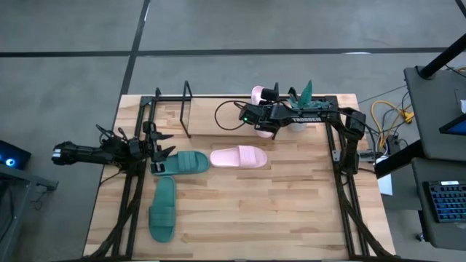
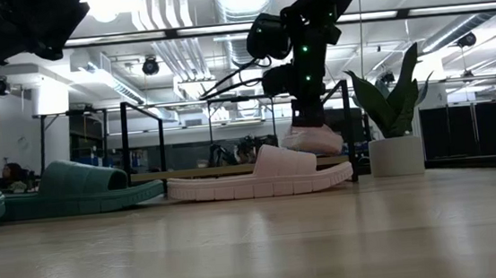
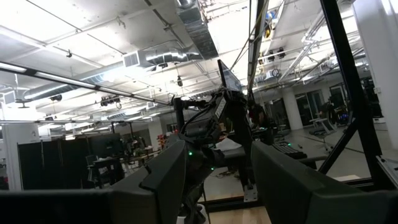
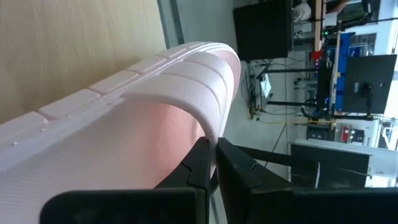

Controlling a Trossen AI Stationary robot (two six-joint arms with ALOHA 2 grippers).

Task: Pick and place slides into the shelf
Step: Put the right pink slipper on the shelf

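Note:
My right gripper [image 1: 256, 116] is shut on a pale pink slide [image 1: 259, 94] above the table's far middle. The other pink slide [image 1: 239, 156] lies sole down at mid-table. A dark green slide [image 1: 182, 161] lies left of it, just in front of my open left gripper [image 1: 166, 149], which points slightly upward with nothing between its fingers [image 3: 168, 180]. A second green slide [image 1: 162, 209] lies nearer the front. The shelf [image 1: 172, 109], a wooden board between black rod frames, stands at the far middle. My right gripper pinches the pink slide's ridged strap at its edge [image 4: 208, 134] between its two fingers, which slant down from the table's right side. The slide [image 2: 311, 140] hangs tilted below the fingers and looks clear of the table.
A potted green plant [image 1: 302, 94] stands at the far right, close behind the right arm. Black arm frames [image 1: 342, 182] run along both sides of the table. Bare wood [image 1: 255, 211] lies across the near middle and right.

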